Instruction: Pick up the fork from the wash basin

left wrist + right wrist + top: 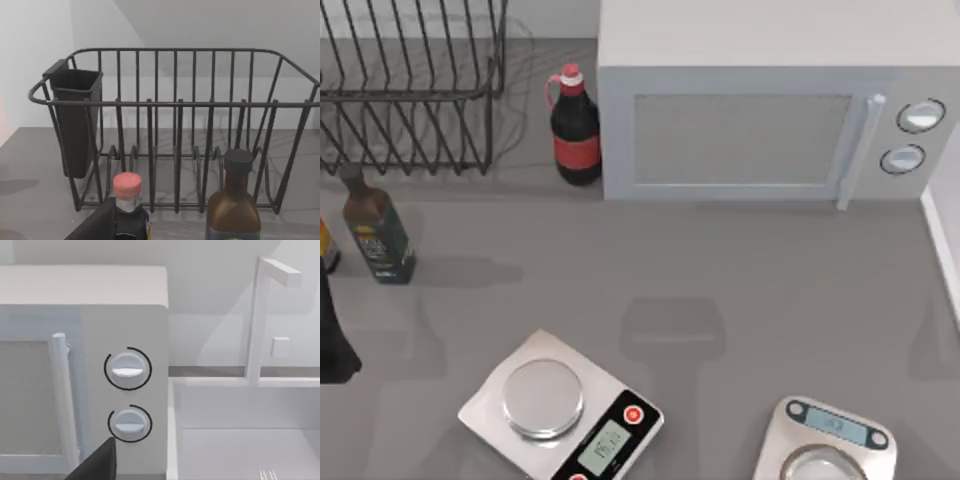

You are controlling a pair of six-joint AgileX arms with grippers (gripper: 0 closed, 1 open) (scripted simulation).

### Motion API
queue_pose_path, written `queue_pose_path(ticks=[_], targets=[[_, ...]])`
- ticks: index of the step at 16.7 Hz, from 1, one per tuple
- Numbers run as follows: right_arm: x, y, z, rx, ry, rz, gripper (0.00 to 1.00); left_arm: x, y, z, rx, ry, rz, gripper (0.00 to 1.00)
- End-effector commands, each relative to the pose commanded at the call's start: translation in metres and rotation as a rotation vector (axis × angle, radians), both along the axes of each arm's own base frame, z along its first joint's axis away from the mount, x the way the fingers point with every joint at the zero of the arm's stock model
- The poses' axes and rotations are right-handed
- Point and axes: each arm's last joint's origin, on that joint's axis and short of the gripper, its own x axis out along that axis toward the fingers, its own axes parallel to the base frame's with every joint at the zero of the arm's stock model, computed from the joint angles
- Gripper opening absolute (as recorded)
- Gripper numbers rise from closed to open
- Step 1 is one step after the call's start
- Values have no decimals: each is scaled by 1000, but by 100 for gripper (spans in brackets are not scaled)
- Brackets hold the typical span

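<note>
The fork point(268, 474) shows as a few thin silver tines on the floor of the white wash basin point(235, 405), with its handle cut off by the frame edge. The basin's rim point(942, 250) runs along the table's right side, beside the microwave. A dark part of my right gripper point(97, 465) shows in front of the microwave's knobs, well short of the basin. My left arm point(335, 340) is at the table's far left edge. A dark part of my left gripper point(95, 225) faces the wire rack.
A white microwave point(760, 110) stands at the back. A wire dish rack point(410, 90) is at the back left, a red-capped dark bottle point(575, 125) beside it and a green bottle point(378, 235) in front. Two kitchen scales point(560, 410) point(825, 440) sit near the front. A white tap point(260, 320) rises behind the basin.
</note>
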Motion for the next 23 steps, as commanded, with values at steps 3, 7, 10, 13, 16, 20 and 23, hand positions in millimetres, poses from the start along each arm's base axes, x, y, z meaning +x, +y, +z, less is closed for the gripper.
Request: queue_pose_path(ticks=[3,7,10,13,16,20,23], targets=[[2,-1,13,-6,60,-12,100,0,0,0,0,0,0,100],[15,-5,50,-22,226,-40,100,0,0,0,0,0,0,100],[41,-10,83,-34,395,-62,100,0,0,0,0,0,0,100],[83,-18,111,-43,589,-80,100,0,0,0,0,0,0,100],[138,-31,125,-46,792,-90,100,0,0,0,0,0,0,100],[218,-55,115,-39,1058,-84,100,0,0,0,0,0,0,100],[270,-74,88,-27,1237,-69,100,0,0,0,0,0,0,100]])
